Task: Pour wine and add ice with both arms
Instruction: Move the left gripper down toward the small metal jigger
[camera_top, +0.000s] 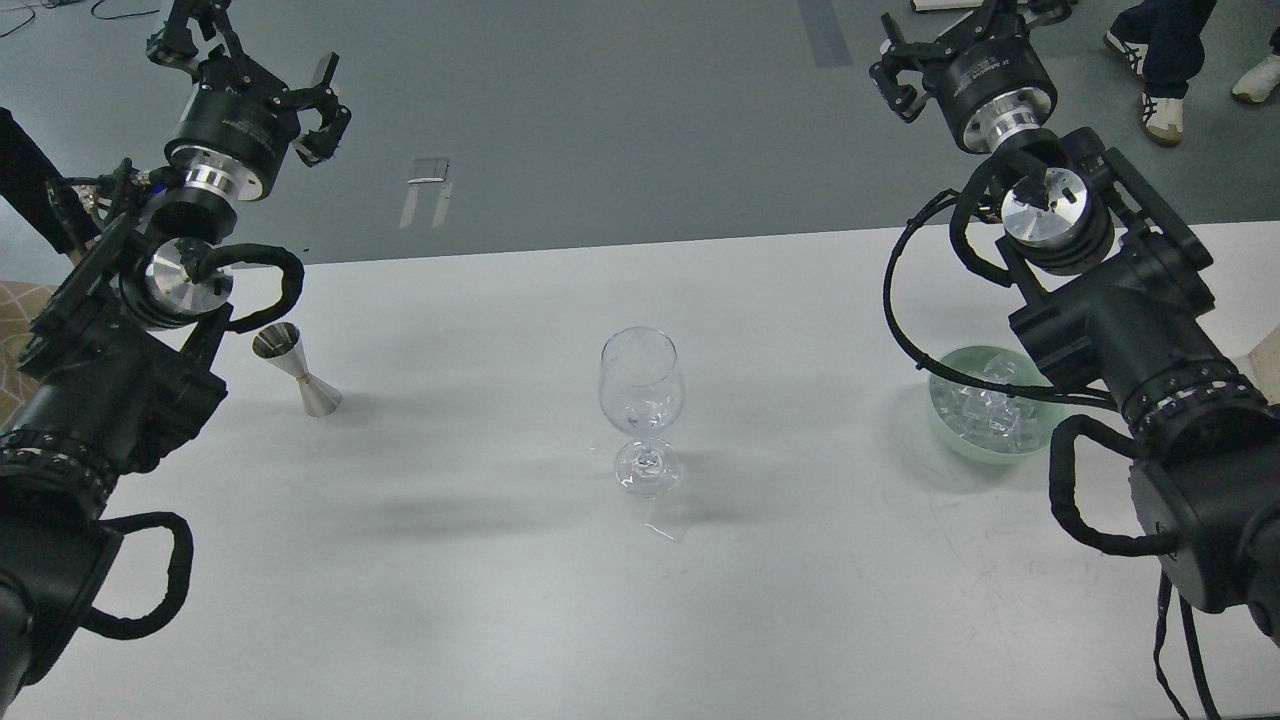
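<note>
I see the ice (988, 412), clear glinting cubes, heaped at right. My two black arms, left arm (110, 390) and right arm (1130, 330), are raised at either side.

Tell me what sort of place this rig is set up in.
Probably a robotics lab or test hall, not a bar: a plain white table on a bare grey floor with tape marks, and bystanders' legs at the far edge. Only a wine glass, jigger and ice bowl are staged.

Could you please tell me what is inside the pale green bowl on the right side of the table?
The green bowl holds a heap of clear ice cubes. The right arm and its cable cross over the bowl's near right part, so whatever lies there is hidden.
</note>
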